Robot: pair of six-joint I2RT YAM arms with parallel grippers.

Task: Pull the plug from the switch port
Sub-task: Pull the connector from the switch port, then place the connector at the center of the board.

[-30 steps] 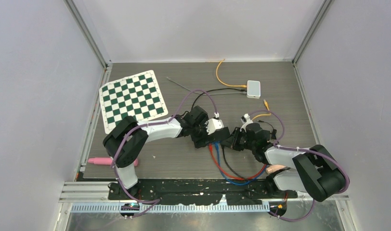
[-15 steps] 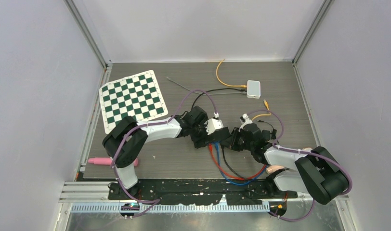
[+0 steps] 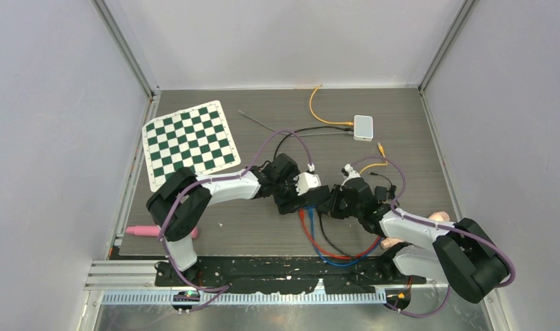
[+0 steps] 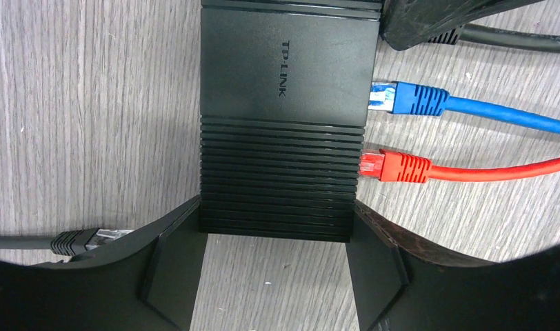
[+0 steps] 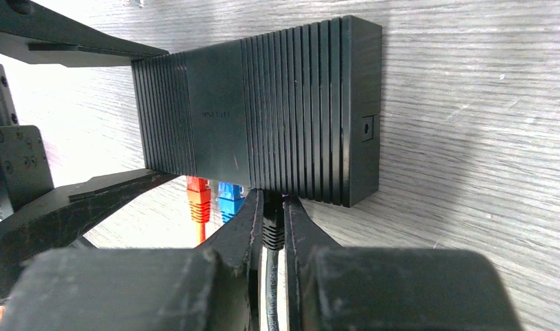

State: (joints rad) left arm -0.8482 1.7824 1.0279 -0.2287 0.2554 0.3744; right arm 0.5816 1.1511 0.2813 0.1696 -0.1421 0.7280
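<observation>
The black TP-LINK switch (image 4: 284,124) lies flat on the wooden table. My left gripper (image 4: 277,215) is shut on its two long sides at the ribbed end. A blue plug (image 4: 408,98) and a red plug (image 4: 394,167) sit in ports on its side. A black plug (image 5: 272,227) meets the switch (image 5: 263,131) next to the blue one (image 5: 229,196), and my right gripper (image 5: 272,205) is shut on it, its cable running back between the fingers. From above, both grippers (image 3: 298,200) (image 3: 334,203) meet at the switch (image 3: 316,197) mid-table.
A loose black plug (image 4: 77,241) lies by my left finger. Red, blue and black cables (image 3: 332,248) loop toward the near edge. A chessboard mat (image 3: 190,143) lies at the far left, a small white box (image 3: 363,127) with an orange cable (image 3: 318,110) at the back, and a pink object (image 3: 143,230) near the left rail.
The right arm's elbow has swung out to the right and its wrist has stretched leftward. The switch and both grippers have hardly moved. Both grips are unchanged.
</observation>
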